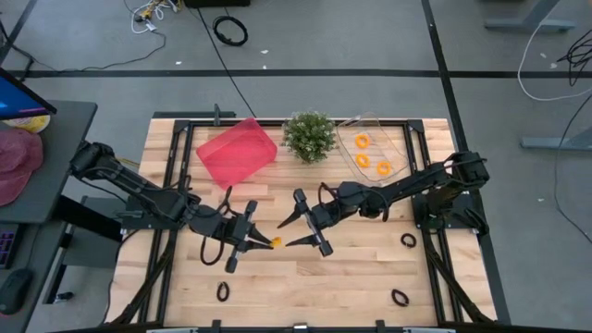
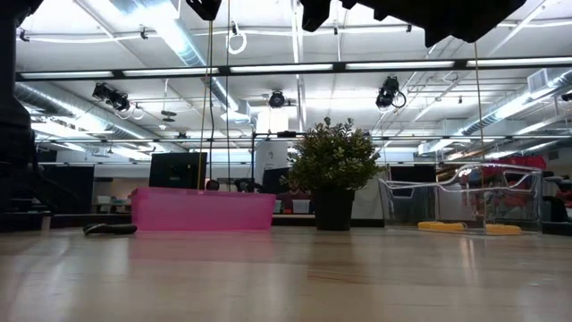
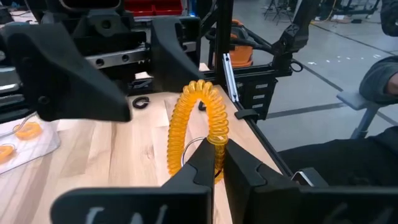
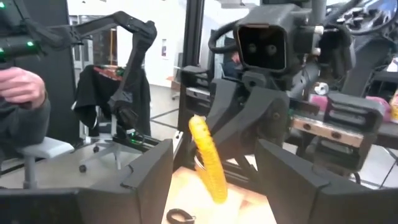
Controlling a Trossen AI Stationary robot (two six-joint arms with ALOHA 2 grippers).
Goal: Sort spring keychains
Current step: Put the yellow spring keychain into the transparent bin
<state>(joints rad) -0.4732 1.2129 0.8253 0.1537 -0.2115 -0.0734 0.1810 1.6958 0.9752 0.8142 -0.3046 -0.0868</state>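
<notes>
1. An orange spring keychain (image 3: pixel 198 127) is being gripped by the left claw (image 1: pixel 262 242), clenched on the coil's lower edge and lifted clear of the bench (image 1: pixel 361 268) near its middle. The grip is catching only a thin bit of the coil, so it could slide out.
2. The right claw (image 1: pixel 309 222) is facing it with fingers spread wide, just beside the keychain. It looks like a handover; if the right claw is closing off-centre on the springy loop, the coil may squash and pop free, or both claws may collide.
3. Three orange keychains (image 1: pixel 373 155) are lying in the clear tray (image 1: pixel 393 139) at the far right. A keychain dropped from here would land well short of it.
4. Black keychains (image 1: pixel 408 240) are lying loose on the bench at the near right and near left (image 1: pixel 223 291), waiting to be sorted; the pink bin (image 1: pixel 237 154) is sitting beside the potted plant (image 1: pixel 309 136).
</notes>
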